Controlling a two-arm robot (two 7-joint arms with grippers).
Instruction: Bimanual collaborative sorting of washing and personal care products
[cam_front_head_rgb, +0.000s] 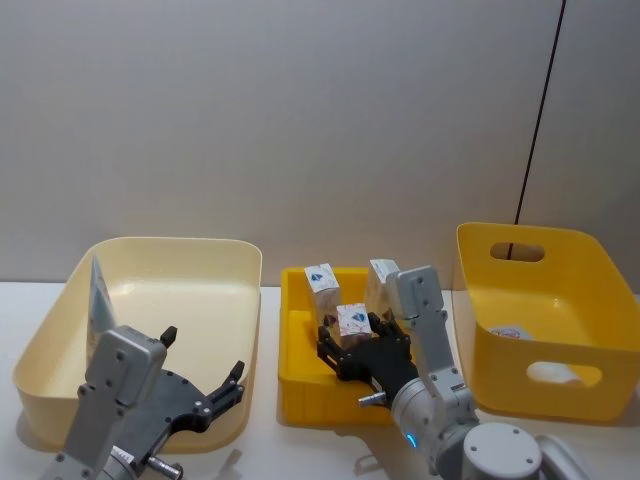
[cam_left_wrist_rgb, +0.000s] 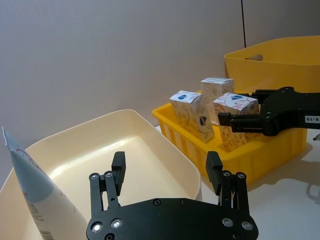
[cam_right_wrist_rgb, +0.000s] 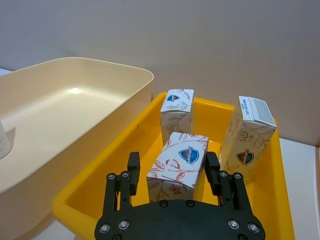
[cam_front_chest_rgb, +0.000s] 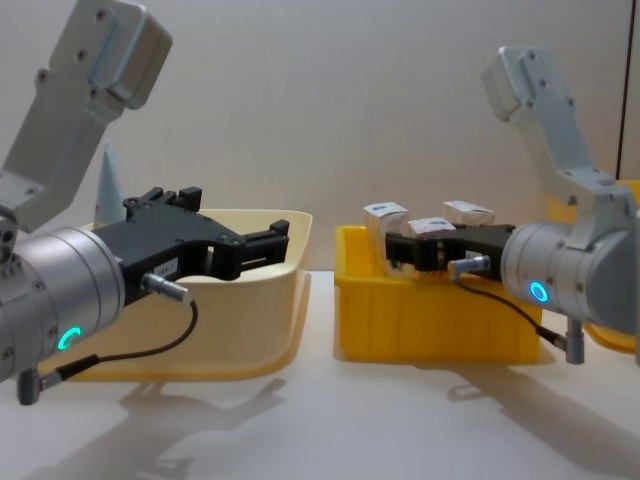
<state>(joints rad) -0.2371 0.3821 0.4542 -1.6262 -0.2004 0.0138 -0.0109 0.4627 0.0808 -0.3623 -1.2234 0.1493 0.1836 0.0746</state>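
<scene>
Yellow tray (cam_front_head_rgb: 300, 385) held three white cartons; right gripper (cam_right_wrist_rgb: 171, 172) sat spread around the nearest carton (cam_right_wrist_rgb: 179, 164), jaws not yet touching. Step looked like grasp: next needs closing, then lifting. Left gripper (cam_left_wrist_rgb: 166, 172) hovered spread over cream bin (cam_front_head_rgb: 215, 265). Left wrist view showed blue tube (cam_left_wrist_rgb: 35, 192) there, barely visible from chest.

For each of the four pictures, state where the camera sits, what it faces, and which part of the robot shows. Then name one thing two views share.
Head: up high, looking down on the cream bin, small yellow tray and yellow bin; both arms show.
Chest: low, looking across the table; left gripper, right gripper.
Left wrist: behind its open fingers, facing the cream bin and a blue tube.
Right wrist: above the tray, fingers around the front carton.
Shared: both wrist views show three cartons.
</scene>
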